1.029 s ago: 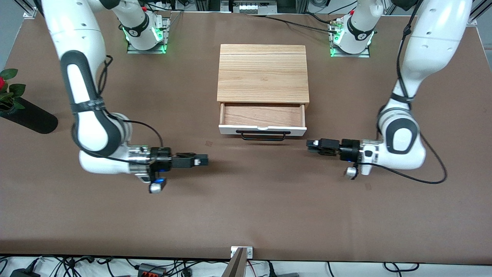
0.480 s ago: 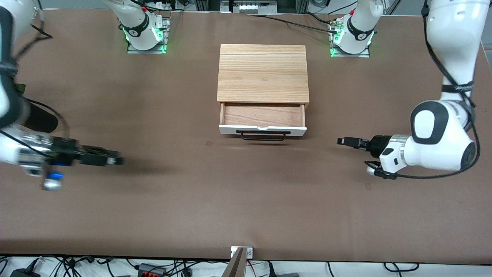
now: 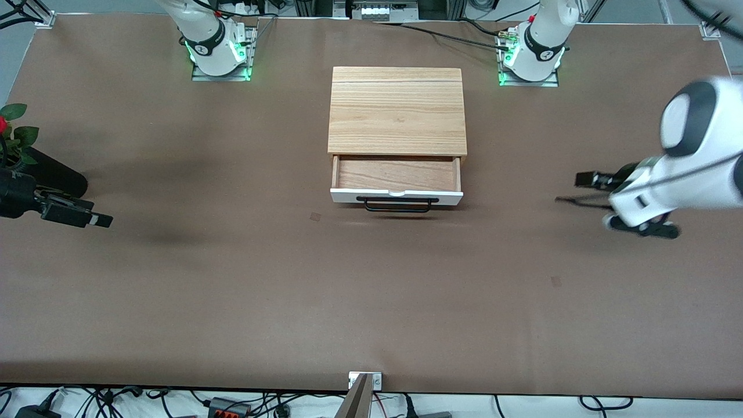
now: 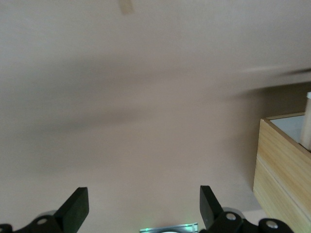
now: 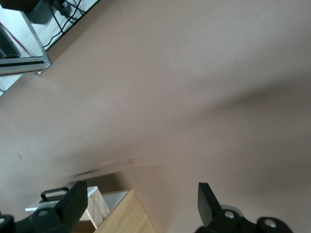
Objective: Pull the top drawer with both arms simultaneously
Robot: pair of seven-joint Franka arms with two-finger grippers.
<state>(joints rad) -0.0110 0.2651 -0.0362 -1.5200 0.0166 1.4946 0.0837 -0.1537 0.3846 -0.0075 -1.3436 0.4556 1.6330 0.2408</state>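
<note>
The top drawer [image 3: 396, 197] stands pulled out of the light-wood casing [image 3: 397, 110], with its reddish-brown bottom [image 3: 396, 174] showing and its black bar handle [image 3: 398, 205] free. My left gripper [image 3: 585, 179] is open and empty over the table toward the left arm's end, well apart from the drawer. My right gripper [image 3: 97, 220] is open and empty over the table toward the right arm's end. The left wrist view shows my open left gripper [image 4: 142, 206] and the casing's side [image 4: 284, 170]. The right wrist view shows my open right gripper [image 5: 141, 200], the casing [image 5: 124, 216] and the handle [image 5: 53, 194].
A black vase [image 3: 52, 177] with a red flower [image 3: 4, 126] lies at the right arm's end of the table, close beside my right gripper. The arm bases [image 3: 217, 55] [image 3: 531, 58] glow green. A camera mount [image 3: 364, 383] sits at the table's near edge.
Both arms have swung away from the drawer toward their own ends of the table. The drawer has stayed pulled out and has not moved.
</note>
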